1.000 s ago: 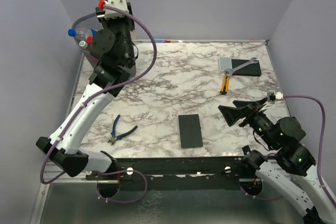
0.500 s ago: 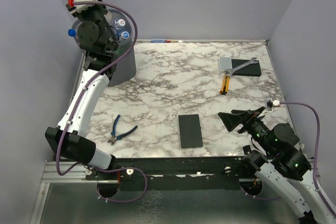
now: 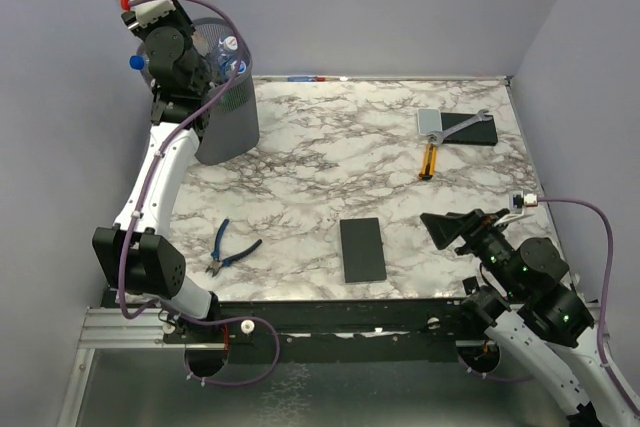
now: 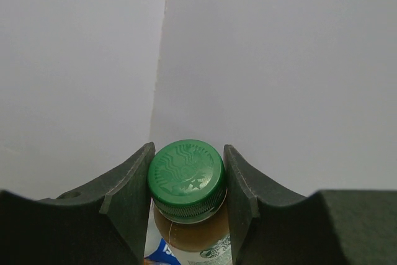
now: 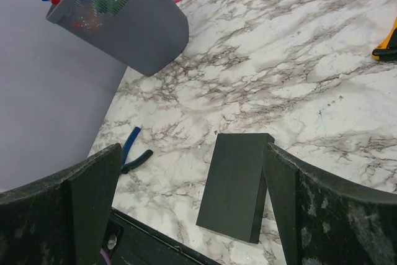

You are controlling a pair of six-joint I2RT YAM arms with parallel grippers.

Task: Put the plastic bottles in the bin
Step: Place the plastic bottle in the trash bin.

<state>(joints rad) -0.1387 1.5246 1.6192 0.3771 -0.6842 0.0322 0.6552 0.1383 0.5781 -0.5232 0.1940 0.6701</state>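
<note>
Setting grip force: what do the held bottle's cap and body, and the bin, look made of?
Cap: green moulded plastic, matte, embossed logo, ribbed skirt. Bottle body: clear, glossy, brown inside; plastic or glass, cannot tell. Bin: dark grey, matte, perforated upper wall; metal mesh or plastic, unclear.

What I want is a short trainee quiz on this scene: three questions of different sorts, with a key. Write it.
1. True or false: the left pincer is shut on a green-capped plastic bottle.
2. Which tool lies nearest the tall dark grey mesh bin?
A. blue-handled pliers
B. grey wrench
C. orange utility knife
3. In the right wrist view, what is seen on the table through the open right pincer?
Key: 1 true. 2 A. 3 the flat black rectangular slab.
</note>
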